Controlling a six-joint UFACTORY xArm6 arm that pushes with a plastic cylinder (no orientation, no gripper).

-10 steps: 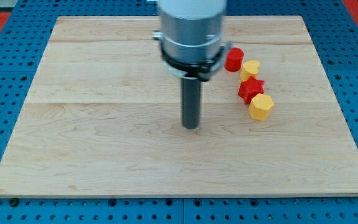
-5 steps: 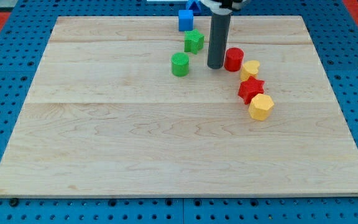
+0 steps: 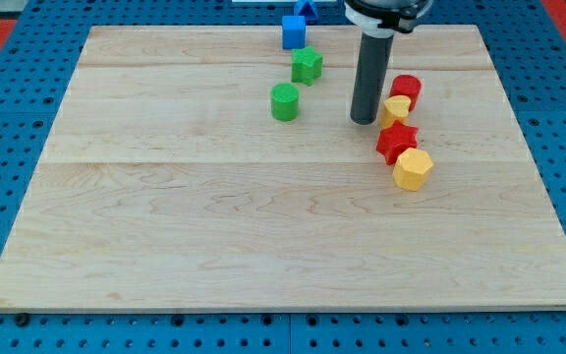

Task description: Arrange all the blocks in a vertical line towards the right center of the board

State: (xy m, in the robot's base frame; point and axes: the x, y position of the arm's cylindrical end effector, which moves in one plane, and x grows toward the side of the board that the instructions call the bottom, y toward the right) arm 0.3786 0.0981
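My tip rests on the board just left of the small yellow block. A red cylinder sits up and to the right of that yellow block. Below them a red star and a yellow hexagonal block continue a rough line down the view's right centre. A green cylinder and a green star-like block sit left of my rod. A blue cube lies at the board's top edge, with another blue block partly visible behind it.
The wooden board lies on a blue pegboard surface. The arm's body enters from the view's top above the rod.
My tip moved from the board's middle up to the red cylinder's left, then right and down, pushing the red cylinder to the right, above the small yellow block.
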